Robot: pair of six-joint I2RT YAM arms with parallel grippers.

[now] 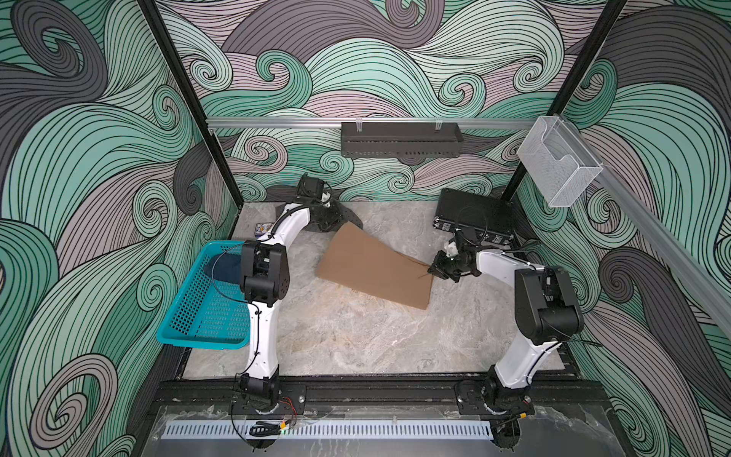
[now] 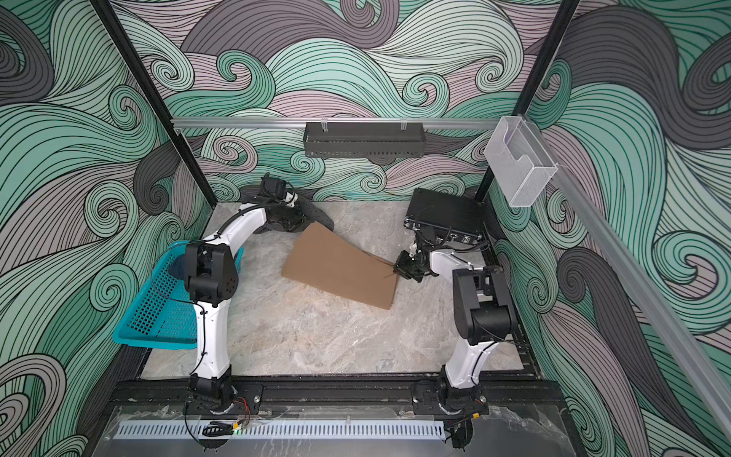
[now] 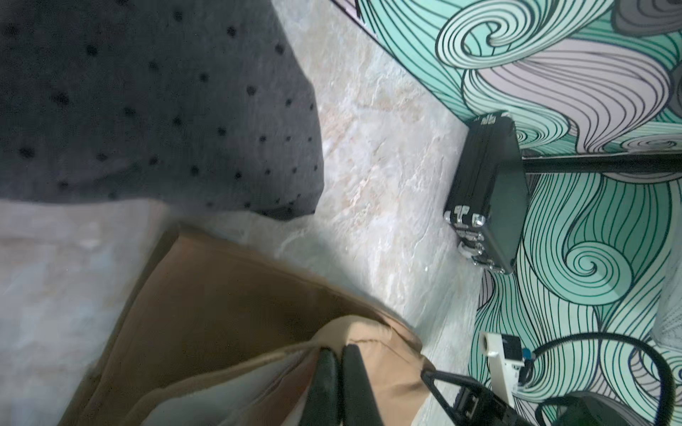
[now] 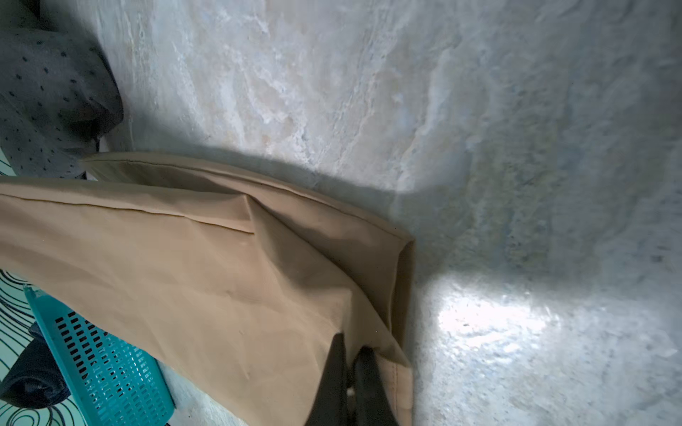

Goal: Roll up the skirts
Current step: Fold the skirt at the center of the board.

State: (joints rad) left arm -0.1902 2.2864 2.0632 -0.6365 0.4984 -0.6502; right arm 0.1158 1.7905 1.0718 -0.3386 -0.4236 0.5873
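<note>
My left gripper (image 3: 337, 354) and right gripper (image 4: 350, 348) each pinch a corner of the plain tan-brown cloth skirt (image 1: 375, 269), which is stretched mid-table between them. Its held edge runs from my left, farther back, to my right. The loose cloth trails toward my bases.

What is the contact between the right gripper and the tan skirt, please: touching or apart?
Touching. The right wrist view shows the right gripper shut on the tan skirt, pinching its corner.
</note>
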